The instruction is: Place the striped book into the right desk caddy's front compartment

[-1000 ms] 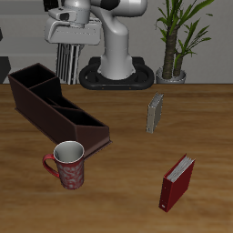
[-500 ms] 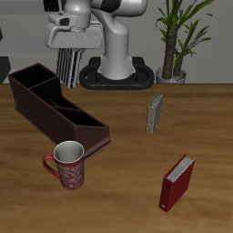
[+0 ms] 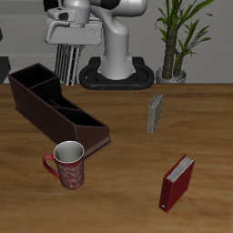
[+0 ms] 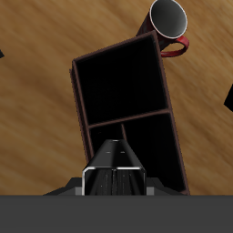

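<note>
My gripper [image 3: 67, 51] is shut on the striped book [image 3: 65, 69] and holds it upright in the air, above and behind the back end of the right desk caddy [image 3: 53, 122]. The caddy is a long dark maroon box with inner dividers, lying slantwise on the table. In the wrist view the book's top edge [image 4: 114, 166] sits between my fingers, with the caddy's open compartments [image 4: 114, 49] straight below. The book's lower end is apart from the caddy.
A red patterned mug [image 3: 68, 165] stands just off the caddy's front end; it also shows in the wrist view [image 4: 171, 20]. A plain grey book [image 3: 156, 113] stands mid-table. A red book [image 3: 177, 182] stands near the front edge. A potted plant [image 3: 173, 71] is at the back.
My gripper and the striped book have barely shifted above the caddy's back end. Nothing on the table has moved.
</note>
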